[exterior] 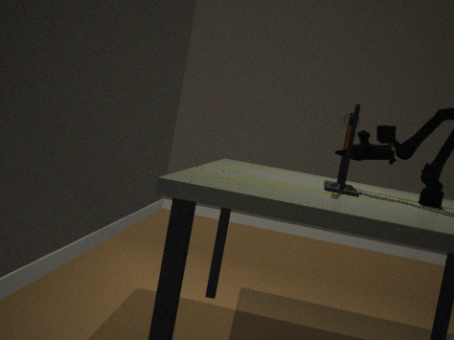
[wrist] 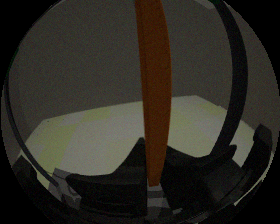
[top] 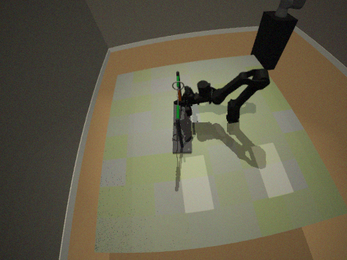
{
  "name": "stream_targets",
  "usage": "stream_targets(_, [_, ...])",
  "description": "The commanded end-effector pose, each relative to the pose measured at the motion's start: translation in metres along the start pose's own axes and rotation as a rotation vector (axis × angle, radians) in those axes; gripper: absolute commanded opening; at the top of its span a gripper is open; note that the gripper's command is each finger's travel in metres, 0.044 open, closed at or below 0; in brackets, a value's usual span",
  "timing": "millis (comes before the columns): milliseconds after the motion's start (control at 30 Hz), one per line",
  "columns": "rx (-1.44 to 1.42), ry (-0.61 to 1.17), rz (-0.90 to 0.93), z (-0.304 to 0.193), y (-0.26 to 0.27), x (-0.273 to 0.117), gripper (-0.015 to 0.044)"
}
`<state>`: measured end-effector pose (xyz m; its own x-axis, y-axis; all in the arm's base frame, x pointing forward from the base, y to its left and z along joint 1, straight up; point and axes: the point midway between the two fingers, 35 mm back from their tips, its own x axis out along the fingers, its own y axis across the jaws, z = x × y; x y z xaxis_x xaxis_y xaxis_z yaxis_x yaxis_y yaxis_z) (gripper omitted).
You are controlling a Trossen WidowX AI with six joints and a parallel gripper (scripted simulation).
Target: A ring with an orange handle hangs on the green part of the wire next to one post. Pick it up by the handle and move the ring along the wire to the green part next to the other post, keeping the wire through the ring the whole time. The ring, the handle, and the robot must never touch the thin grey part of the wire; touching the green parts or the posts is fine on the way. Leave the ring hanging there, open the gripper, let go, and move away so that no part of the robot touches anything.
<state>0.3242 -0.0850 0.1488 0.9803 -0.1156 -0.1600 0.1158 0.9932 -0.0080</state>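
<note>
The ring (top: 173,86) (exterior: 345,120) is around the wire at its upper green part (top: 178,79) in the top view, near the far post. Its orange handle (top: 179,95) (exterior: 348,138) (wrist: 156,75) hangs down. My gripper (top: 180,102) (exterior: 341,152) (wrist: 145,140) is shut on the lower part of the handle. The other green part (top: 178,111) is beside the near post (top: 180,135). In the wrist view the ring is out of frame, and only bits of green show at the edges. The thin grey wire is too small to make out, so its clearance cannot be told.
The posts rise from a dark base plate (top: 181,150) (exterior: 351,192) on the patterned table top (top: 146,198) (exterior: 268,187). In the wrist view one post (wrist: 240,75) curves on the right and the other (wrist: 9,100) on the left. A dark pedestal (top: 274,38) stands behind the table.
</note>
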Motion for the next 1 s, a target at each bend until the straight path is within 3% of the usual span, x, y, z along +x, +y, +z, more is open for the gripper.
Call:
stream_targets(0, [-0.002, -0.007, -0.005, 0.0097, -0.0008, -0.0010, -0.0150])
stream_targets(967, [-0.001, -0.007, -0.005, 0.0101, 0.0027, -0.0010, -0.0150])
